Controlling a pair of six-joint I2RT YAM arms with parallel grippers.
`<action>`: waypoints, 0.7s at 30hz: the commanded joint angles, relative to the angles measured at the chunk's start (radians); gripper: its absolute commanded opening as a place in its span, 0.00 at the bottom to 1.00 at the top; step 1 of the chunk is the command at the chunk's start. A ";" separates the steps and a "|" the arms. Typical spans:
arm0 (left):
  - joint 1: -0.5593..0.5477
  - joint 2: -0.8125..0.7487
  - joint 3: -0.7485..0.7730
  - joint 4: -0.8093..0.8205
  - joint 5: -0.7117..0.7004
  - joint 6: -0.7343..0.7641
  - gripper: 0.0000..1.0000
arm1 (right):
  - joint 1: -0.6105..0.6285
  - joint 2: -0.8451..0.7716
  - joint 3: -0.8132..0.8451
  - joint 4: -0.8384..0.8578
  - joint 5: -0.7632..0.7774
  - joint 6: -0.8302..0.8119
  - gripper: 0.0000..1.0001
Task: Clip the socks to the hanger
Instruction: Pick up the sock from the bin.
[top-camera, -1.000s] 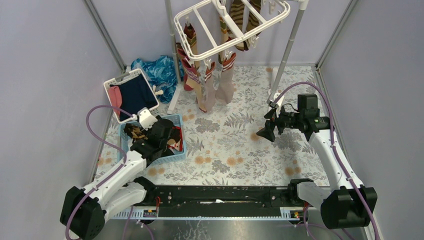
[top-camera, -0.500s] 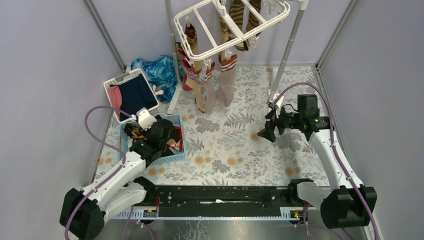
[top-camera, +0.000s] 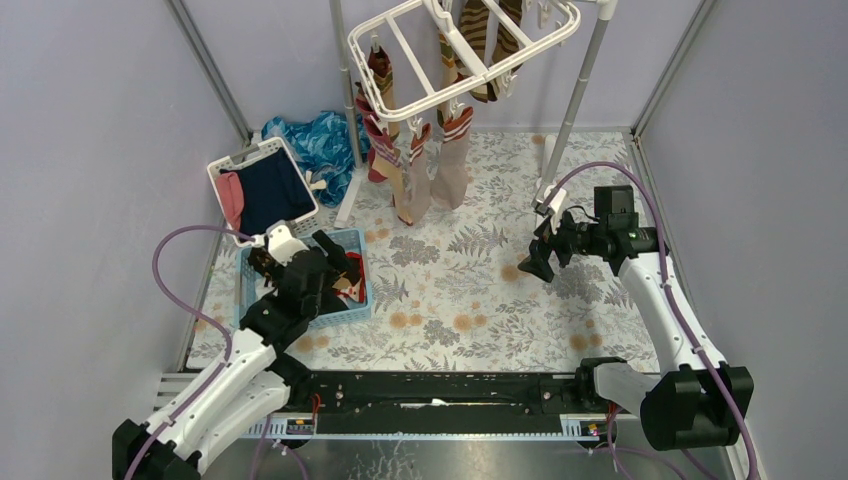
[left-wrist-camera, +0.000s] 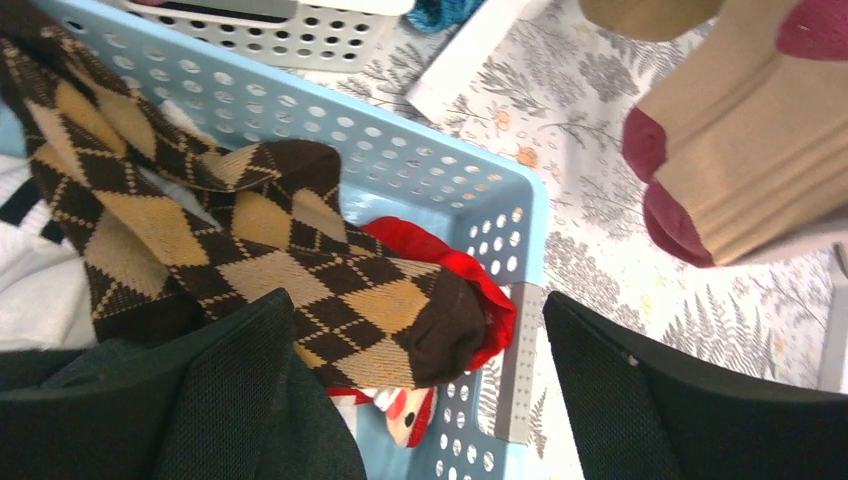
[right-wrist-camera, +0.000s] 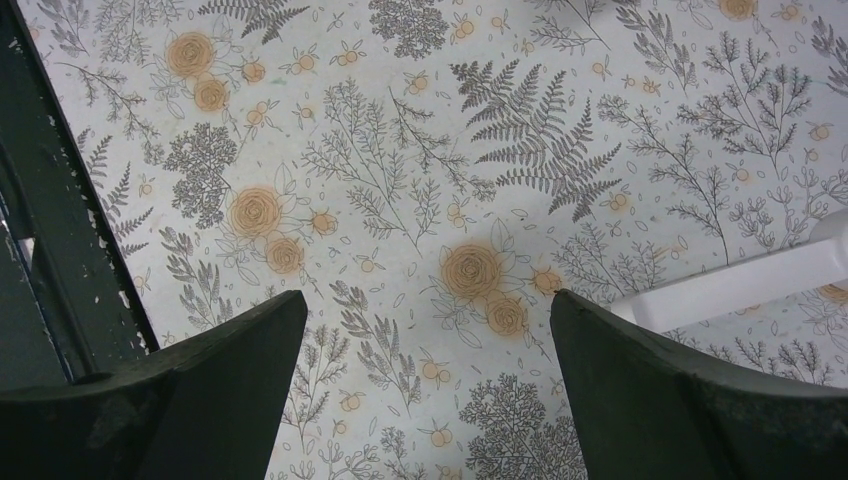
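**Argyle sock (left-wrist-camera: 270, 260) waiting in blue basket (left-wrist-camera: 400, 150)**

Left gripper (left-wrist-camera: 415, 310) straddles its toe, jaws wide; best to pinch the toe alone, clear of the red cloth (left-wrist-camera: 470, 285). Hanger (top-camera: 460, 45) stands behind. Right gripper (right-wrist-camera: 428, 300) gapes empty.

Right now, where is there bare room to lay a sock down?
Free: the floral table between the blue basket and the right gripper, nearer than the hung socks. Crowded: the far-left corner, with white basket and blue cloth.
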 joint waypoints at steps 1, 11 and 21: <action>0.005 -0.045 -0.028 0.101 0.109 0.111 0.99 | -0.003 0.009 0.051 -0.037 0.031 -0.027 1.00; 0.005 -0.049 -0.075 0.118 0.158 0.099 0.99 | -0.003 0.045 0.056 -0.064 -0.014 -0.054 1.00; 0.005 -0.081 -0.131 0.238 0.174 0.098 0.99 | -0.044 0.080 0.035 -0.178 -0.110 -0.280 1.00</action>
